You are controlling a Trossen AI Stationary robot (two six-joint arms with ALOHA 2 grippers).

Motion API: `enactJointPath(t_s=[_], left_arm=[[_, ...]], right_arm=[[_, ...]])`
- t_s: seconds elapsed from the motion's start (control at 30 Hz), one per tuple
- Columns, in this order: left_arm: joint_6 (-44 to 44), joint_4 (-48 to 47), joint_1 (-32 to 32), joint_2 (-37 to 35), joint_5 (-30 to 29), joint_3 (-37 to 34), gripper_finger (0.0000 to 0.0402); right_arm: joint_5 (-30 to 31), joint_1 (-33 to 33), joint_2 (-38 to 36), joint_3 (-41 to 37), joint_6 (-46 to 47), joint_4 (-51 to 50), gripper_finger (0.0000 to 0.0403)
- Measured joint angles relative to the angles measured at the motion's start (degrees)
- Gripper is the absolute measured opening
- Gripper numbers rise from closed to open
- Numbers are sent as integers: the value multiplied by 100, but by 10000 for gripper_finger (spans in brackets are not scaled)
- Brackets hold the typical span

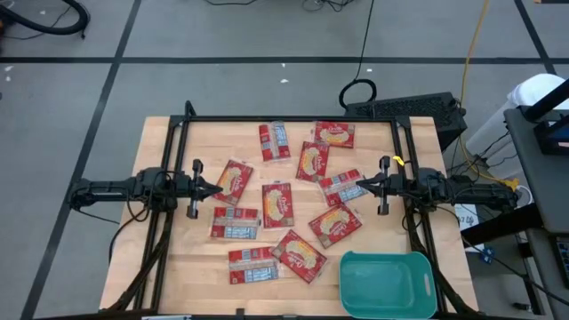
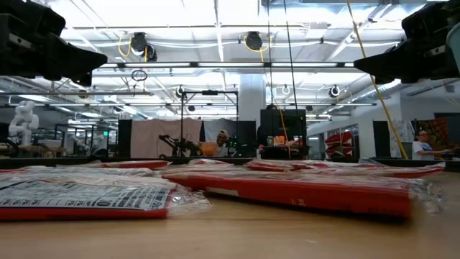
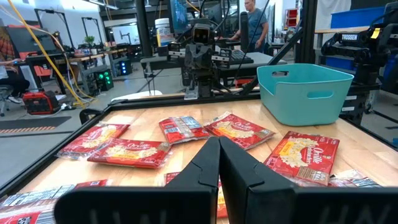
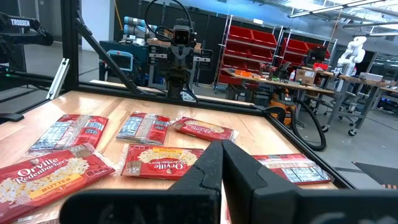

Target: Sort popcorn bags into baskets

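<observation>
A light wooden table (image 1: 169, 267) holds ten red popcorn bags (image 1: 280, 204) scattered flat across its middle, some showing a yellow oval picture, others a grey-white label. A teal basket (image 1: 388, 283) sits at the table's front right corner, apart from the bags.

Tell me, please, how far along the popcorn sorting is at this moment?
Nothing looks done yet: the teal basket is empty. Nothing is in hand either: the left gripper and the right gripper are both shut on nothing, above the table. All the popcorn bags still lie scattered on the wooden table, so the whole job remains.
</observation>
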Motion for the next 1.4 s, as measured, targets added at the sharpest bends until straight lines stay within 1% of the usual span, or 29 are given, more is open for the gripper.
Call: enactJointPath(t_s=[1.03,1.4], left_arm=[[0,2,-1,0,-1,0,8],[122,1,-1,0,-2,0,8]], right_arm=[[-2,0,2,0,1,2,0],[-1,0,2,0,0,2,0]])
